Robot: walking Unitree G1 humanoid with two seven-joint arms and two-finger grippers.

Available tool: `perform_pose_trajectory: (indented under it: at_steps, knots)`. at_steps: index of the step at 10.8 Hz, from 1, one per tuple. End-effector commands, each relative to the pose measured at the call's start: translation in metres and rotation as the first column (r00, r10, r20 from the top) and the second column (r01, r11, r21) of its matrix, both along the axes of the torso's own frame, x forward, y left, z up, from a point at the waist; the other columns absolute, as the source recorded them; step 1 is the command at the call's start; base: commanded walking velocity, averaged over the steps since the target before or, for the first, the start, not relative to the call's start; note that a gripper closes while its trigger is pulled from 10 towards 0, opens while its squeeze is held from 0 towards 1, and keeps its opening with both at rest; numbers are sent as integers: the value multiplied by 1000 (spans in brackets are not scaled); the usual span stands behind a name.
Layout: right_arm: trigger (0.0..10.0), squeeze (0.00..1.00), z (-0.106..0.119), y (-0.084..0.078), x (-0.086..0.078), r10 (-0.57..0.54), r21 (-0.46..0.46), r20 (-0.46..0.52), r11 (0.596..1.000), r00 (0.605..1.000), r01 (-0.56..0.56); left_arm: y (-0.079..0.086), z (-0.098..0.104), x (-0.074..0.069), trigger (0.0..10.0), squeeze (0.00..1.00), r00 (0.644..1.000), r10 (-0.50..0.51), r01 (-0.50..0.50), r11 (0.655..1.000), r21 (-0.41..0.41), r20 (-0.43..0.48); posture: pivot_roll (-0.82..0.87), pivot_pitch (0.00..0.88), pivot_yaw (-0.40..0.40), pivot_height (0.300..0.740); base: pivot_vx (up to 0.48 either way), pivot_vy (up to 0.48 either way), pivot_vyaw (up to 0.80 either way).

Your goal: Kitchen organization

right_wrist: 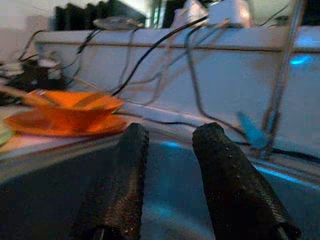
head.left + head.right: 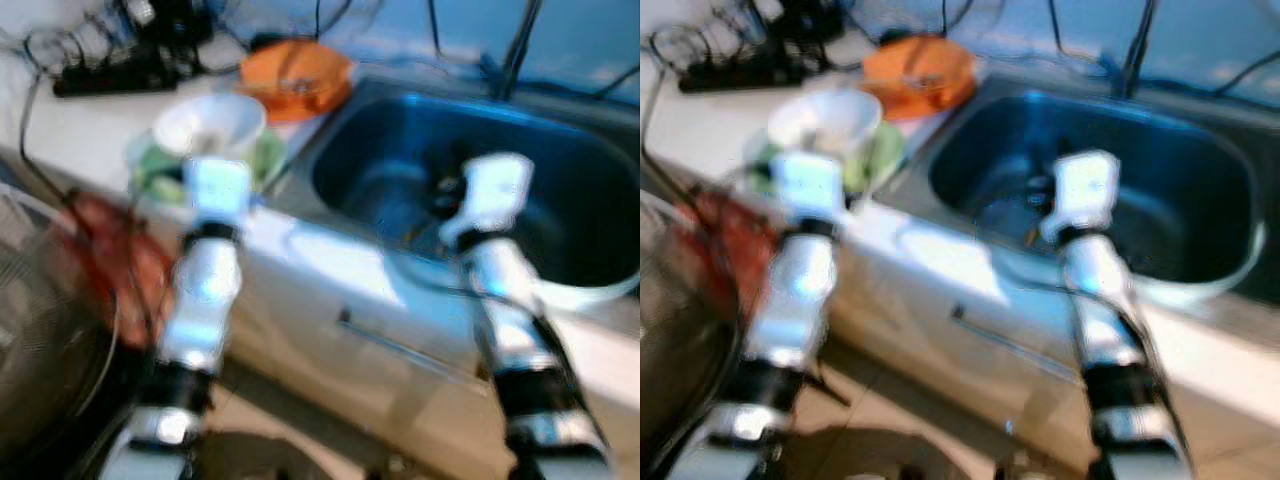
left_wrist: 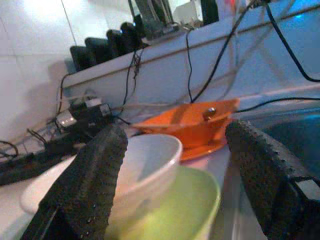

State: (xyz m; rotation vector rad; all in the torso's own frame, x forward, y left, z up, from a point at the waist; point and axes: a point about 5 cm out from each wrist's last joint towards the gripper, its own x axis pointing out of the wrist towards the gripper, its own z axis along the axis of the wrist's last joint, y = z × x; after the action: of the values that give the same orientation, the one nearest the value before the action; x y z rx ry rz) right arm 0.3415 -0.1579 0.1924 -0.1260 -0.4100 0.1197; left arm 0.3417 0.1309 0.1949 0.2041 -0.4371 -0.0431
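- The left pincer is spread wide and empty, just before the white bowl stacked in a green bowl at the desk's front edge.
- The right pincer is held over the sink, fingers a little apart, empty.

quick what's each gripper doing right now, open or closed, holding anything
Left gripper: jaws wide open, empty, lined up on the white bowl.
Right gripper: jaws open, empty, over the sink.
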Motion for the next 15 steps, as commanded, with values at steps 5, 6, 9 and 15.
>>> perform_pose_trajectory:
  at_steps: [5, 6, 9, 15]
  knots:
    - [10000, 0, -4, 3, 3, -10, 46, -41, 999, 999, 12, 8, 4, 1, 10000, 0, 1000, 7, -7, 1000, -23, 4, -9, 110, 45, 740, 0, 226, -320]
    - [10000, 0, -4, 4, 1, -4, 51, -32, 999, 999, 5, 8, 3, 1, 10000, 0, 1000, 6, -6, 1000, -23, 2, -9, 110, 45, 740, 0, 424, 0]
    - [10000, 0, -3, 2, 3, -17, 56, -42, 998, 999, 19, 8, 3, 1, 10000, 0, 1000, 8, -8, 1000, -22, 0, -10, 119, 43, 740, 0, 436, 0]
    - [10000, 0, -4, 3, 4, -26, 61, -45, 998, 999, 29, 6, 4, 1, 10000, 0, 1000, -13, 13, 1000, -2, 1, -6, 120, 43, 740, 0, 291, -267]
